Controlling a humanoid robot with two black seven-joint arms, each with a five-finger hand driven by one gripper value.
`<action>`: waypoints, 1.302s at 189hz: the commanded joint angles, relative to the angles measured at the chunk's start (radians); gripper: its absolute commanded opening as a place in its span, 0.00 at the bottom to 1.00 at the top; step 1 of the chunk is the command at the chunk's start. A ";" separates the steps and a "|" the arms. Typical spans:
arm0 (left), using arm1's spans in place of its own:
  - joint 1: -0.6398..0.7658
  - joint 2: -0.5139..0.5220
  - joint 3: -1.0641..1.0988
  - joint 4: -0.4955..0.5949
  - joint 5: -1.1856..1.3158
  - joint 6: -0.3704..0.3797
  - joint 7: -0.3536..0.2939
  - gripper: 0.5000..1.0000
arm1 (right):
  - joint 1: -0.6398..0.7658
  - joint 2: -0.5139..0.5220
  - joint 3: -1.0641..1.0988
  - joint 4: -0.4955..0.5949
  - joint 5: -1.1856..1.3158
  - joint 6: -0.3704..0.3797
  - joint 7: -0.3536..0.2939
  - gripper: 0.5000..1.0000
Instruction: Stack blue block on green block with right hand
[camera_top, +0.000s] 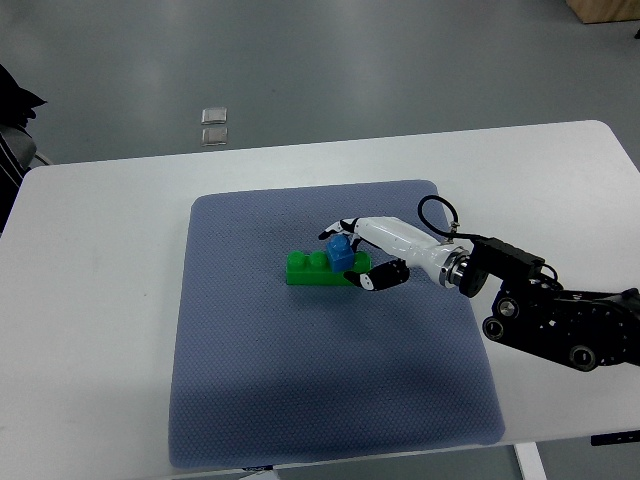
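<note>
My right hand (362, 252) reaches in from the right side of the white table (100, 300), its white palm stretched toward the middle of the grey-blue mat (300, 400). My fingers are closed around the blue block (340, 252): the dark-tipped upper fingers (336, 229) curl over its far side, and the thumb, also dark-tipped, sits at its near right side, close to the mat. The blue block sits on top of the green block (310, 268), just right of that block's middle (whether it is pressed fully down onto the studs I cannot tell from this height). The green block lies flat on the mat, a little far of the mat's centre, with its long side running left to right and its left studs uncovered. A black cable (438, 212) loops up behind my wrist, and the dark forearm housing (560, 320) trails off toward the right edge, over the table beyond the mat. On the floor past the far edge of the table, two small pale square plates (214, 125) lie one behind the other.
</note>
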 joint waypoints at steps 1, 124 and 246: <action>0.000 0.000 0.000 0.000 0.000 0.000 0.000 1.00 | 0.003 -0.004 0.000 0.004 0.003 0.000 0.003 0.44; 0.000 0.000 0.000 0.000 0.000 0.001 0.000 1.00 | 0.006 -0.007 0.000 0.004 0.009 0.007 0.005 0.56; 0.000 0.000 0.000 0.000 -0.001 0.001 0.000 1.00 | 0.043 -0.094 0.069 0.133 0.167 0.089 -0.001 0.83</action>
